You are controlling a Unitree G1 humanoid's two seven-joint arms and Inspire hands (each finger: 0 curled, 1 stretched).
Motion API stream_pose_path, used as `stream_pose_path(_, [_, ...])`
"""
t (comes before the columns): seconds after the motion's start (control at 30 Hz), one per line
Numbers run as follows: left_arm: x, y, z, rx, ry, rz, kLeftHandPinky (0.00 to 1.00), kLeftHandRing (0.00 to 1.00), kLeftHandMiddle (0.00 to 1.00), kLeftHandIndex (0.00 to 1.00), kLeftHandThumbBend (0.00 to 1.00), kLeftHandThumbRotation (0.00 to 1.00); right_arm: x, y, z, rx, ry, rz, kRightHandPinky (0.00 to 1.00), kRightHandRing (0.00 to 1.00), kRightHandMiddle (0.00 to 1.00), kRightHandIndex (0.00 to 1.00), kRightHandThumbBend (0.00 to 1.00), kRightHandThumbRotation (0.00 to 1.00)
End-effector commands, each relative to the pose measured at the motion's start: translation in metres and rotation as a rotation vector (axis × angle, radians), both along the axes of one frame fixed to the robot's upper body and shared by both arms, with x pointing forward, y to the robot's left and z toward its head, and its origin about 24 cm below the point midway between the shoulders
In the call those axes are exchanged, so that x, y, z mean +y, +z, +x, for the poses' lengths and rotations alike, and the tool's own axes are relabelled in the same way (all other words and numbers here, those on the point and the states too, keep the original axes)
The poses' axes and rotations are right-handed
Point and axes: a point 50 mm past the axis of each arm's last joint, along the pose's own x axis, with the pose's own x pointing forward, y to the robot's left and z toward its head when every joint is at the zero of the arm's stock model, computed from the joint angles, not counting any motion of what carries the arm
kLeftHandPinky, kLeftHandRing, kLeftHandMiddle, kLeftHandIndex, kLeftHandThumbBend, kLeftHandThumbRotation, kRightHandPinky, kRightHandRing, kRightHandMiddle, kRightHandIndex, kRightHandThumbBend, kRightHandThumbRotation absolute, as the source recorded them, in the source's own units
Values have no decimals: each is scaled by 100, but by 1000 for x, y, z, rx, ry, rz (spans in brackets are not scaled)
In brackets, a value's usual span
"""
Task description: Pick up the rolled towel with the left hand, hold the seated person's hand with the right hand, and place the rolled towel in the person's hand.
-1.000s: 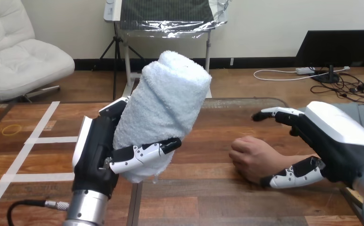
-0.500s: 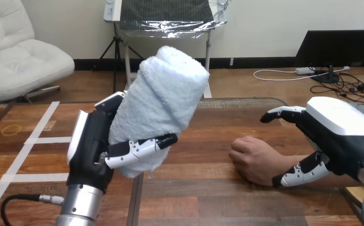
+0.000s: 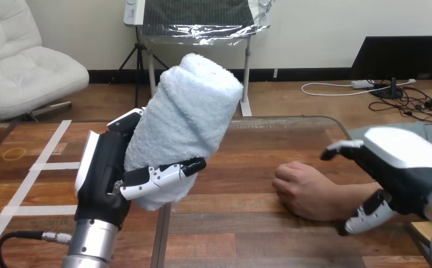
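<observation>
The robot's left hand holds the white rolled terry towel tilted and lifted above the brown wooden table, its fingers curled round the roll's lower part, which hides the palm. The right hand hangs over the person's wrist with fingers loosely spread on the far side and thumb on the near side. Its white back hides any contact there, and the person's hand rests on the table as a fist.

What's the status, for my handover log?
Left hand shut on rolled towel, raised. Right hand open at person's wrist, no grip seen. Person's hand fisted on table.
</observation>
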Motion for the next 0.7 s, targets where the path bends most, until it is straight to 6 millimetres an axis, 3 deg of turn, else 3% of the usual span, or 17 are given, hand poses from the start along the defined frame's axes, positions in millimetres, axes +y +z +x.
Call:
stream_pose_path(0.0, [4,17,7,-100,11,5,37,40,45,51,64,0,-2,12,11,-41,-12,-80,86,93,91,87,79,6])
stream_pose_path(0.67, [13,13,10,-100,18,30,39,42,47,52,64,0,-13,2,27,-31,-124,-134,92,96,94,88,77,13])
